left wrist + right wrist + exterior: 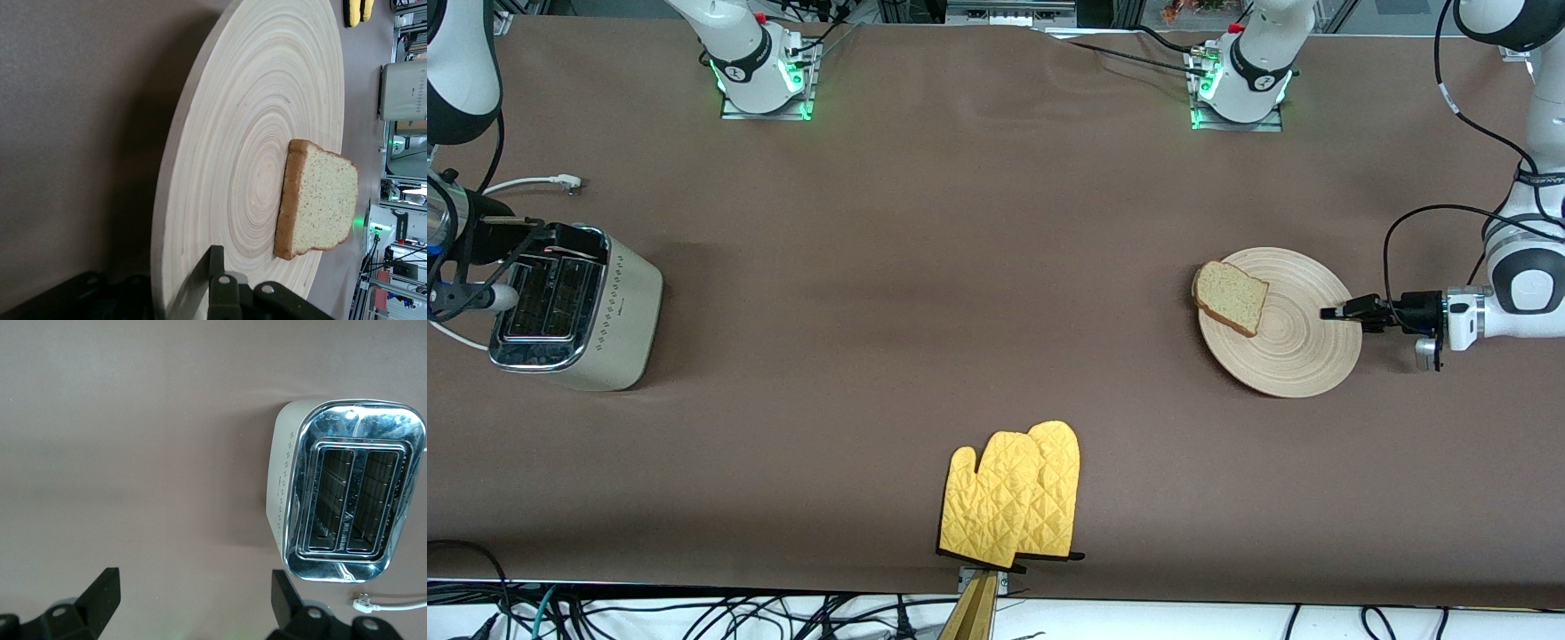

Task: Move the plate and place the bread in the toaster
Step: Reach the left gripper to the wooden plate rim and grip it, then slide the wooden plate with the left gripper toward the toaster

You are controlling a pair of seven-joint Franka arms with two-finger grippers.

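Left hand (1327,313) pinches the rim of the grooved wooden plate (1303,342) at its table end; crusty bread (1231,297) overhangs the plate's edge. Right hand (193,600), spread, hovers beside the chrome-topped toaster (605,311).

A brown table (978,267) carries the toaster (609,324), the plate (1303,347) and yellow oven mitts (1018,498)
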